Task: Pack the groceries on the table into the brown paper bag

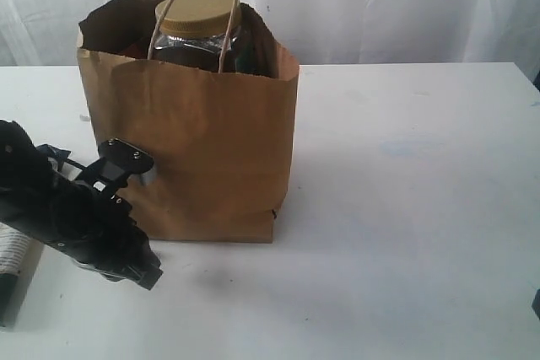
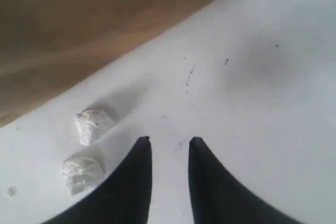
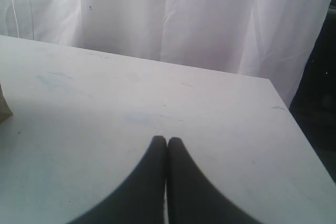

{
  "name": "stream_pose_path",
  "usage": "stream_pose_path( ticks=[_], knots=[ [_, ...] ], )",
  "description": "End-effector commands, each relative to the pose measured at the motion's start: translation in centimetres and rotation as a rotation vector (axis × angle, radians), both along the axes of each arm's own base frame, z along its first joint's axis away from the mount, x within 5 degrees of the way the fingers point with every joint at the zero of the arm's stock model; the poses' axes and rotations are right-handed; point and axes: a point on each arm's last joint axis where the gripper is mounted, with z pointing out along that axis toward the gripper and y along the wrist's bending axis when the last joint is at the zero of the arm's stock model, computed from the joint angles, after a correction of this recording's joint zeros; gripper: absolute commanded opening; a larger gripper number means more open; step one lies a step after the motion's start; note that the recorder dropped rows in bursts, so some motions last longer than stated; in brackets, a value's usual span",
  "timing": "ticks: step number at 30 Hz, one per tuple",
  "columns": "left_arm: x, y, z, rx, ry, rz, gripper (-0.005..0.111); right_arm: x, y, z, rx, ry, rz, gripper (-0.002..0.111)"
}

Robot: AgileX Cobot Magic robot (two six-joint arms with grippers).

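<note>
Black fingers [image 2: 137,187] of the left gripper [image 2: 169,141] stand apart, with only bare table [image 2: 247,103] showing in the gap and nothing gripped; just beside one finger, two white lumps [image 2: 90,124] lie on the tabletop, near each other but apart, and clear of the fingers; beyond the lumps rises the brown wall of the paper bag [image 2: 79,24], its foot close to them. In the exterior view the left arm [image 1: 67,208] sits low by the bag's near left corner; the bag stands upright on the left half of the table, mouth open; a clear jar [image 1: 198,44] with a gold lid [image 1: 197,13] sits inside it, its top above the rim. On the other side, the right gripper [image 3: 167,140] has its fingers pressed together, holding nothing, over bare tabletop; a white curtain [image 3: 184,19] hangs behind the table's far edge.
</note>
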Motion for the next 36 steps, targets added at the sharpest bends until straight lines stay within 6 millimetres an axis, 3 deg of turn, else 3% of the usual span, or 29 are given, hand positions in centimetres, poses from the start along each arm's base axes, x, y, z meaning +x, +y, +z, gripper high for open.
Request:
stream_pose_path(
  ticks=[1, 5, 9, 15, 19, 23, 27, 33, 36],
  knots=[
    [-0.5, 0.0, 0.2, -0.010, 0.045, -0.003, 0.017, 0.0, 0.0, -0.1, 0.003, 0.001, 0.000, 0.000],
    [-1.6, 0.7, 0.5, -0.020, 0.036, 0.043, 0.001, 0.0, 0.0, -0.1, 0.003, 0.001, 0.000, 0.000],
    [-2.7, 2.0, 0.8, -0.052, -0.067, 0.169, 0.000, 0.0, 0.0, -0.1, 0.003, 0.001, 0.000, 0.000],
    [-3.9, 4.2, 0.6, -0.033, -0.392, 0.289, 0.000, 0.0, 0.0, -0.1, 0.003, 0.001, 0.000, 0.000],
    [-4.2, 4.2, -1.2, 0.017, -0.391, 0.231, 0.000, 0.0, 0.0, -0.1, 0.003, 0.001, 0.000, 0.000],
    [-3.2, 3.3, -2.4, -0.096, -0.390, 0.291, 0.000, 0.0, 0.0, -0.1, 0.003, 0.001, 0.000, 0.000],
    [-3.8, 2.4, -2.6, -0.231, -0.508, 0.173, 0.000, 0.0, 0.0, -0.1, 0.006, 0.001, -0.001, 0.000],
    [-4.2, 2.7, -4.7, -0.081, -0.452, 0.054, 0.001, 0.0, 0.0, -0.1, 0.004, 0.001, 0.000, 0.000],
    [-4.3, 2.4, -5.1, -0.080, -0.463, -0.012, 0.014, 0.0, 0.0, -0.1, 0.004, 0.001, 0.000, 0.000]
  ],
)
